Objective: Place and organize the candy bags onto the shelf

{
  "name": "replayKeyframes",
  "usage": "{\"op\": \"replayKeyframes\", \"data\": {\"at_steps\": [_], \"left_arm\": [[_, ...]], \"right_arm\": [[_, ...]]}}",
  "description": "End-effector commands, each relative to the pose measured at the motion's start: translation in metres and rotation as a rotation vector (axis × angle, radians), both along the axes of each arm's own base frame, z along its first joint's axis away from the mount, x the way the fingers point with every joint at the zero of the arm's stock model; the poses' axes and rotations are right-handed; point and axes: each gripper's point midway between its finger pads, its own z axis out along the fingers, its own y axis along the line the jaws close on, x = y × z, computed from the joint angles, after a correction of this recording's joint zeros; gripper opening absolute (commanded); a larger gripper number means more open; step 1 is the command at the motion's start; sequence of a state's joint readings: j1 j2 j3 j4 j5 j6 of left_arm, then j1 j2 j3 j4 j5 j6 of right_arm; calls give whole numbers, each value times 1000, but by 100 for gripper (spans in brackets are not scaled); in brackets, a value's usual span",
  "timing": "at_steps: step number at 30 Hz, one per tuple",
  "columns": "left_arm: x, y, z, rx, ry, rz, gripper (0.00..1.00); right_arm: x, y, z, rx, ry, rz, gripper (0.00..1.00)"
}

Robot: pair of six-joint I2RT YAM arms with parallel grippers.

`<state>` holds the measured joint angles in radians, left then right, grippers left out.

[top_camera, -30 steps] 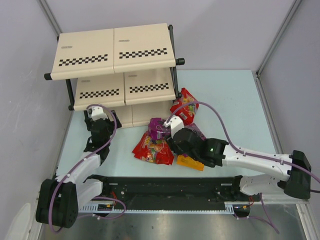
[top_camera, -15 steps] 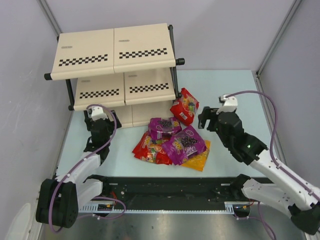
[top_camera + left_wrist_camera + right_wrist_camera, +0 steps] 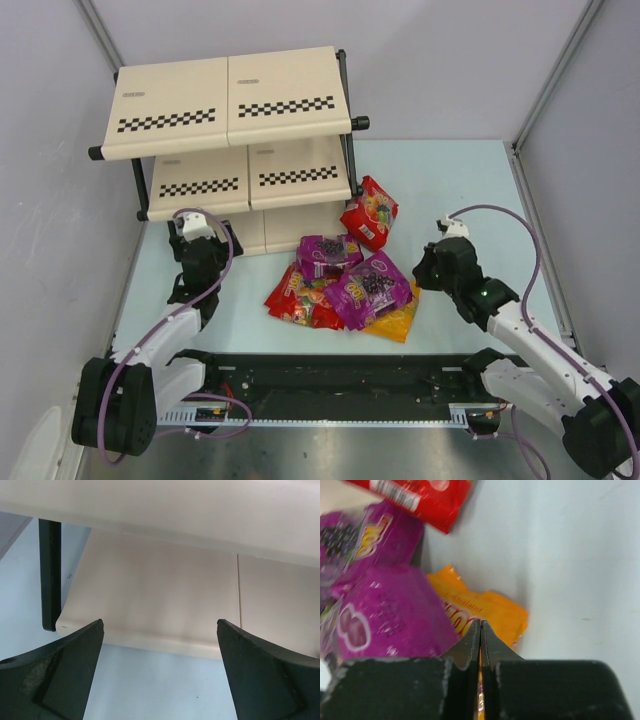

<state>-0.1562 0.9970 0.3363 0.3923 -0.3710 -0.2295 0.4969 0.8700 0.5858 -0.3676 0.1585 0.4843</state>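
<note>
- Magenta-purple, red and orange-yellow candy bags (image 3: 375, 288) are lying in a loose, overlapping pile on the pale blue tabletop (image 3: 470, 190), just in front of the shelf's right end.
- The three-tier shelf (image 3: 230, 95) is standing at the far left of the tabletop.
- The left fingers (image 3: 60, 675) are spreading wide, facing the front lip of the lowest cream board.
- The right fingers (image 3: 467, 650) are pressing together, gripping nothing, and pointing at the orange-yellow bag (image 3: 485, 610) at the pile's right edge.
</note>
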Motion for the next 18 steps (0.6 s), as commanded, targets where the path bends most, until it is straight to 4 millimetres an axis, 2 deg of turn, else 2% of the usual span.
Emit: {"op": "replayKeyframes", "data": {"at_steps": [1, 5, 14, 15, 18], "left_arm": [[9, 1, 20, -23, -49, 16, 100], [10, 1, 21, -23, -49, 16, 100], [10, 1, 19, -21, -45, 16, 100], [10, 1, 20, -21, -45, 16, 100], [11, 2, 18, -20, -38, 16, 100]], "right_arm": [[-17, 35, 4, 51, -15, 182, 0], [-54, 72, 4, 47, -16, 384, 0], [-137, 120, 1, 116, 88, 599, 0], [-152, 132, 3, 134, 88, 662, 0], [-173, 156, -1, 151, 101, 754, 0]]}}
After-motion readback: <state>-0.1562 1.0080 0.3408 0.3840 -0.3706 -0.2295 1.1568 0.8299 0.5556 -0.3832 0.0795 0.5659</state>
